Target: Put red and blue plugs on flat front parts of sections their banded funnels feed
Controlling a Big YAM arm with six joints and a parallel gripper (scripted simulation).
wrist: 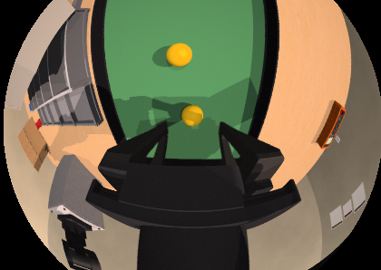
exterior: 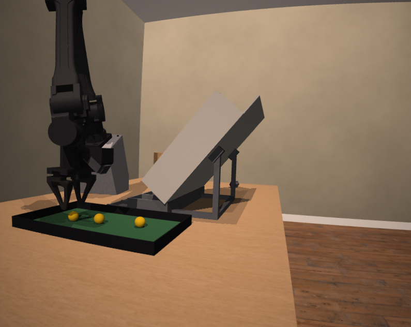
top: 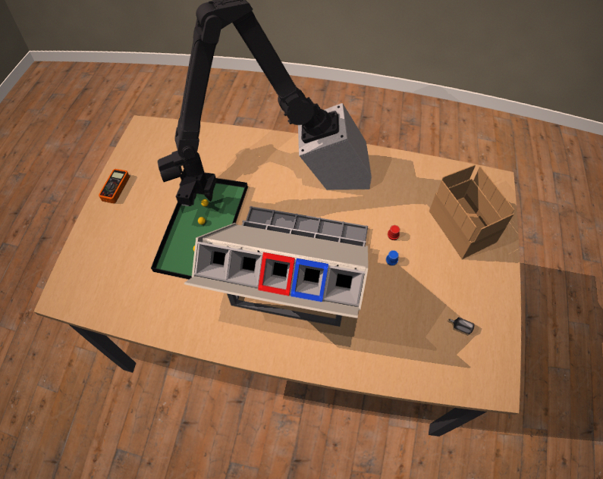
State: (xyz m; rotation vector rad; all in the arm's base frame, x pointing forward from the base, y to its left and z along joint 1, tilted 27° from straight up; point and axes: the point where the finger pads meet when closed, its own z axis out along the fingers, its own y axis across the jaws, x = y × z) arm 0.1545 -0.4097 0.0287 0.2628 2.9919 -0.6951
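Observation:
My gripper is open and empty, low over the back end of the green marble tray. The nearest yellow marble lies just ahead of the fingertips, apart from them. Two more marbles lie further along the tray. The red-banded funnel and blue-banded funnel sit side by side in the tilted covered box. A row of grey sections lies behind it. The red plug and blue plug stand on the table to its right.
An orange multimeter lies left of the tray. The grey arm base stands at the back. An open cardboard box is at the right, and a small dark object lies near the front right.

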